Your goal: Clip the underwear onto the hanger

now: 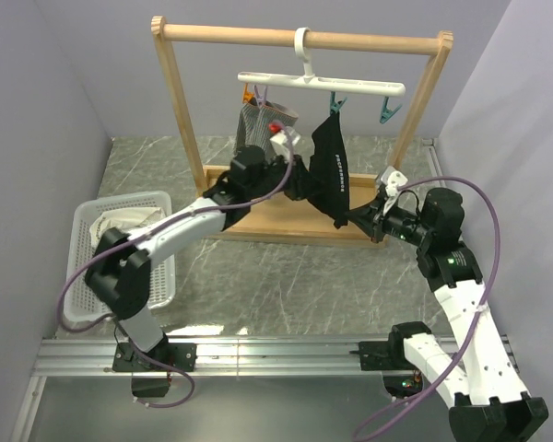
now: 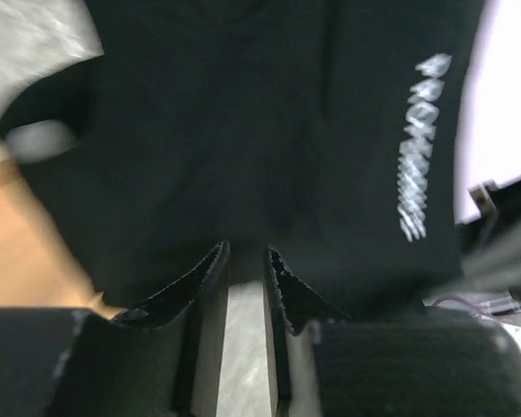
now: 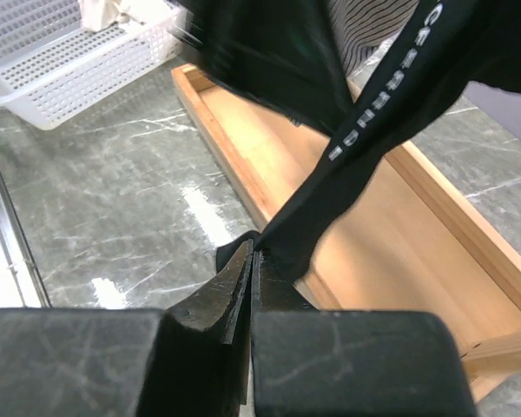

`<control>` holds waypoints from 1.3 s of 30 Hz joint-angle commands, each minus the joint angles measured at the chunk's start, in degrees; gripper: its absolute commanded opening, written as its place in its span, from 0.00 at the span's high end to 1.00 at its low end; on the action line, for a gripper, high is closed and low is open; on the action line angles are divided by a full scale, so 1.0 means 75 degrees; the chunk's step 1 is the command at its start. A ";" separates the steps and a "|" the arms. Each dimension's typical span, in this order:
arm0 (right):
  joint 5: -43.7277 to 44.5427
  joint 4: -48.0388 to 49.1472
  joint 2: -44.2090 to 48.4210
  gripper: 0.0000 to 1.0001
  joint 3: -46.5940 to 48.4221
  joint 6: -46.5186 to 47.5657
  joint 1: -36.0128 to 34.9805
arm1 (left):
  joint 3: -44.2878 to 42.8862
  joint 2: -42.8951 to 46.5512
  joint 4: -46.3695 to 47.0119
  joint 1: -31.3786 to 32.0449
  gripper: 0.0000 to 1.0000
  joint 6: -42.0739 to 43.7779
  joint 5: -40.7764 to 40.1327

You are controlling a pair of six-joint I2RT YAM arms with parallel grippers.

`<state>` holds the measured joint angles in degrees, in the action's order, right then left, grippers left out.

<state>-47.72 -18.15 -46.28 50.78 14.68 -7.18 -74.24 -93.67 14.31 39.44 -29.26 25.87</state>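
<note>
hanging black, white-lettered underwear [image 1: 332, 166] taut under hanger [image 1: 350, 85]; lower corner clenched in right gripper [image 3: 253, 256]; left gripper [image 2: 246, 252] slightly parted at fabric.

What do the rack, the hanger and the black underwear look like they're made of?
Rack: light wood, matte and apparently unpainted, going by its tan colour. Hanger: white plastic, smooth, judging by its even moulded shape. Underwear: soft matte black fabric, probably stretchy; it drapes, folds and pulls taut, with pale lettering on its band.
</note>
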 commanded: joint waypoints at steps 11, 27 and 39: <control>0.0818 0.1656 -0.0261 1.00 -0.0606 -0.0971 -0.0941 | -0.2595 -0.2148 0.2007 0.0495 0.73 -0.1642 0.0090; 0.3914 0.4154 -0.1891 1.00 -0.1029 -0.3280 -0.0965 | -0.1727 -0.1620 0.1292 0.0319 0.58 -0.1501 0.0547; 0.3797 0.4459 -0.2091 1.00 -0.1064 -0.3504 -0.1046 | -0.0075 -0.0098 0.1281 -0.0219 0.37 -0.1162 0.0547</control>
<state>-19.53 11.60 -61.56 42.57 -10.87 -14.41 -76.31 -100.33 21.98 38.63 -39.64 28.69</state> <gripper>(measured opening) 0.007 0.626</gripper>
